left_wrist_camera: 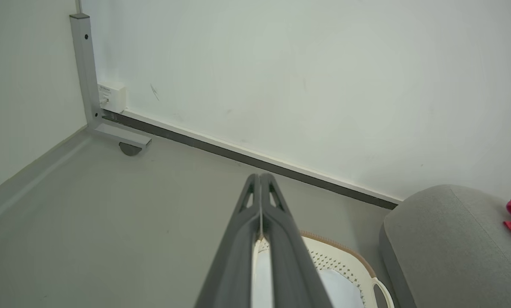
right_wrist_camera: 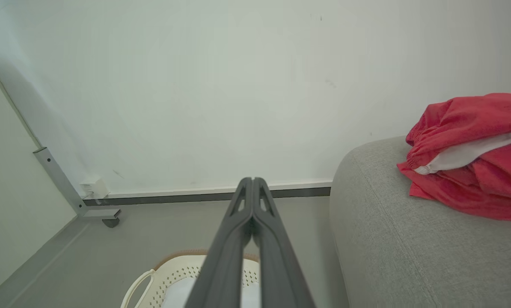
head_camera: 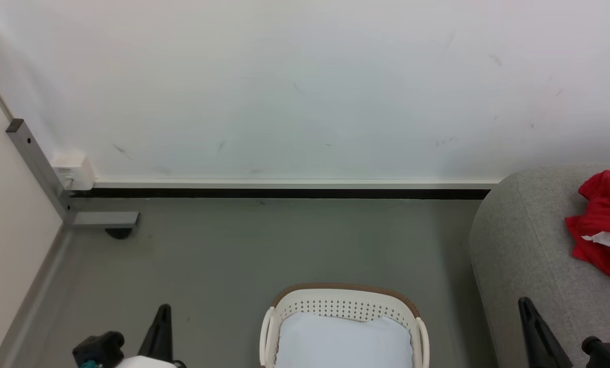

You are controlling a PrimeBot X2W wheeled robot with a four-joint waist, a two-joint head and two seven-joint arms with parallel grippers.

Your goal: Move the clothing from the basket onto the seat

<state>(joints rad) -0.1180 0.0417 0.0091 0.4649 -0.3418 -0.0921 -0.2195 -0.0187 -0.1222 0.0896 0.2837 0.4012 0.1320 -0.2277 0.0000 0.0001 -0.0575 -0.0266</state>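
Observation:
The red clothing (head_camera: 605,225) lies crumpled on the grey seat (head_camera: 530,255) at the right, a white strip showing in its folds; the right wrist view has the clothing (right_wrist_camera: 469,158) on the seat (right_wrist_camera: 409,248) too. The cream basket (head_camera: 343,306) stands on the floor at bottom centre and holds a pale bluish cushion (head_camera: 343,340). My left gripper (head_camera: 163,309) is shut and empty, low at the left of the basket. My right gripper (head_camera: 523,303) is shut and empty, in front of the seat's edge. Each wrist view shows its fingers pressed together, left gripper (left_wrist_camera: 260,176), right gripper (right_wrist_camera: 252,179).
A white wall with a dark baseboard (head_camera: 284,193) runs across the back. A grey metal post with a foot and caster (head_camera: 100,220) and a small white box (head_camera: 74,171) stand in the left corner. Grey floor (head_camera: 264,245) lies between the basket and the wall.

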